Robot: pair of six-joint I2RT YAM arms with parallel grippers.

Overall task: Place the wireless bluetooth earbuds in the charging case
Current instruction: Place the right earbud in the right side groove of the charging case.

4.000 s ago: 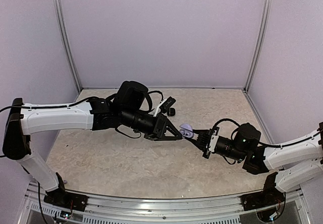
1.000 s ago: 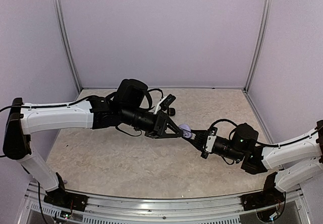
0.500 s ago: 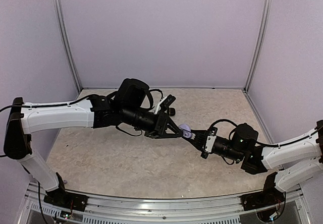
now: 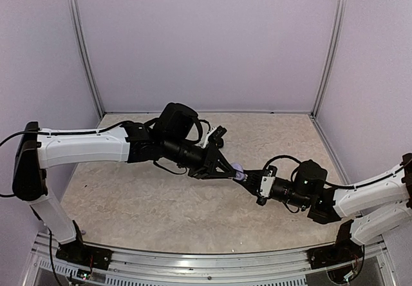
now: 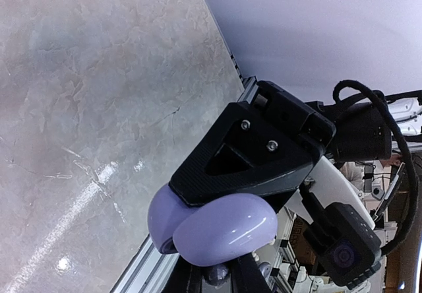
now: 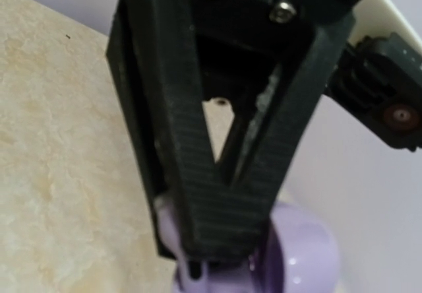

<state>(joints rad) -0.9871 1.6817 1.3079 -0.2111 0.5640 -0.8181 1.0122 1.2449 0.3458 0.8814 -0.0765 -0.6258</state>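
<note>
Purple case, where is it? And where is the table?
purple case (image 5: 224, 230): left wrist view, on its shiny rounded shell.
table (image 4: 141, 196): top view, on a bare marbled patch.

top view: high up behind both arms, far off, looks down at the table (image 4: 129, 196).
left wrist view: very close, looks across the table at the right arm (image 5: 359, 125).
right wrist view: very close, faces the left gripper (image 6: 212, 253).
shared: all three see the purple case (image 4: 237, 169).
</note>
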